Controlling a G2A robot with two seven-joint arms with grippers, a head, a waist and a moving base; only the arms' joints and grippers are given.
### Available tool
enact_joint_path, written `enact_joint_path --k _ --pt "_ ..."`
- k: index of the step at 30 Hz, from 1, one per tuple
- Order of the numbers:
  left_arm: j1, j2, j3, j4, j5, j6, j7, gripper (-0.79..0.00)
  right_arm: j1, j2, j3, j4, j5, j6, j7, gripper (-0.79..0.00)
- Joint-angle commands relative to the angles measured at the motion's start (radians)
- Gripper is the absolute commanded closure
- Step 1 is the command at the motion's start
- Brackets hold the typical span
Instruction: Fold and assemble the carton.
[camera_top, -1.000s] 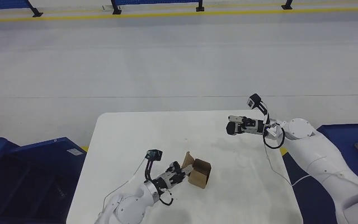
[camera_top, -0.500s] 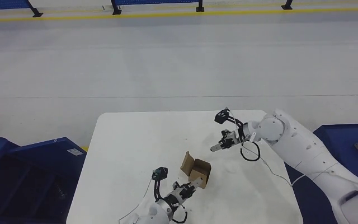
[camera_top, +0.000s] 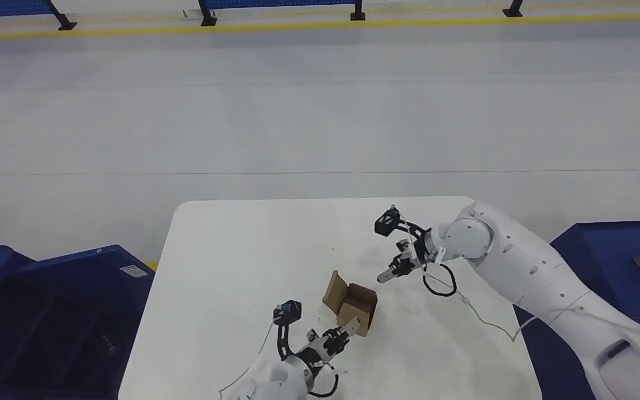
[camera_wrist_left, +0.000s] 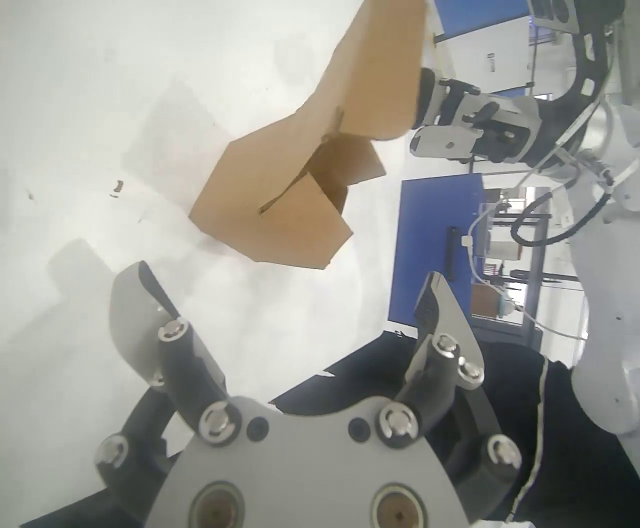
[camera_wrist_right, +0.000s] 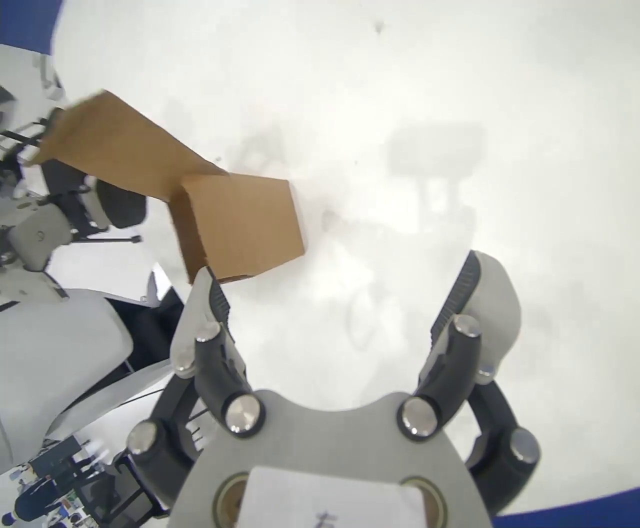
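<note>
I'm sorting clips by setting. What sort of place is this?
Likely a large industrial hall or robotics test floor. It has a wide, bare pale floor marked with a yellow line, a blue partition off to the side, and a lone white table with a cardboard carton on it.

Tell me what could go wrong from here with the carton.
1. The left gripper and right gripper are both open and neither holds the carton. It lies loose on the table, so a one-sided push would likely slide it rather than fold it.
2. The tall flap stands close to the left gripper, which could catch it and bend it or tip the carton.
3. The grippers face each other across the carton and might clash if both close in.
</note>
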Motion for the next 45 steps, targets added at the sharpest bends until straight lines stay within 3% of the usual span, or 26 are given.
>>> enact_joint_path --k 1,17,29,45 --pt "-0.017 -0.005 0.022 0.024 0.007 0.028 0.013 -0.785 0.006 -0.012 -0.01 0.011 -0.016 0.012 -0.007 -0.785" --pt "-0.15 -0.056 0.126 0.194 0.013 0.138 0.136 -0.785 0.021 -0.103 -0.077 0.046 -0.03 -0.042 0.011 -0.785" --pt "-0.177 -0.072 0.134 0.234 0.035 0.193 0.186 -0.785 0.015 -0.154 -0.124 0.041 -0.135 0.033 0.039 -0.785" --pt "-0.2 -0.094 0.161 0.259 0.072 0.251 0.195 -0.785 0.013 -0.185 -0.107 0.07 -0.155 0.027 0.056 -0.785"
